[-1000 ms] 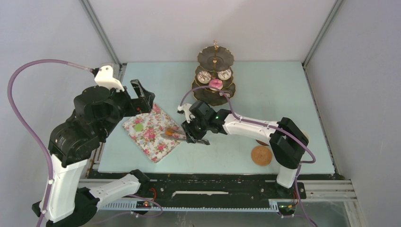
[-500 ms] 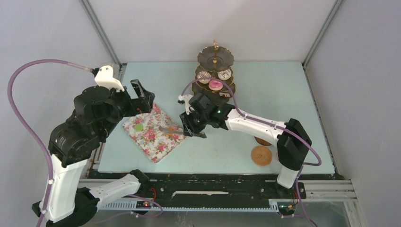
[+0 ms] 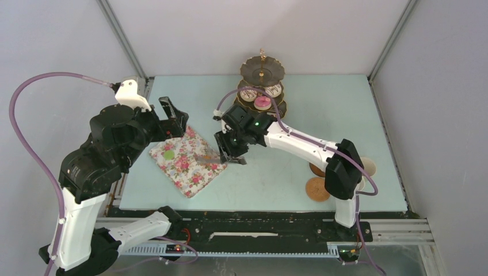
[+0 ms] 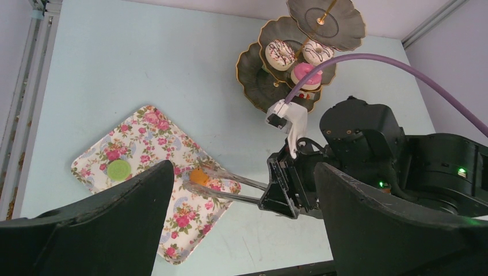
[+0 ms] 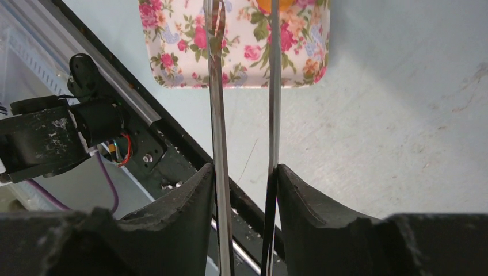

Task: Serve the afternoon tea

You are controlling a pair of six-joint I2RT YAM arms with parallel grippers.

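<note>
Orange cake piece could not have dropped from the grey tongs even if the right claw, clamped around them, eased its squeeze.

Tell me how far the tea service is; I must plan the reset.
Done: three doughnuts sit on the tiered stand. In hand: the right gripper holds the tongs, tips either side of the orange piece on the floral cloth. To do: that piece, the green piece and the coasters.

Orange cake, green cake on floral cloth, doughnuts on tiered stand
</note>
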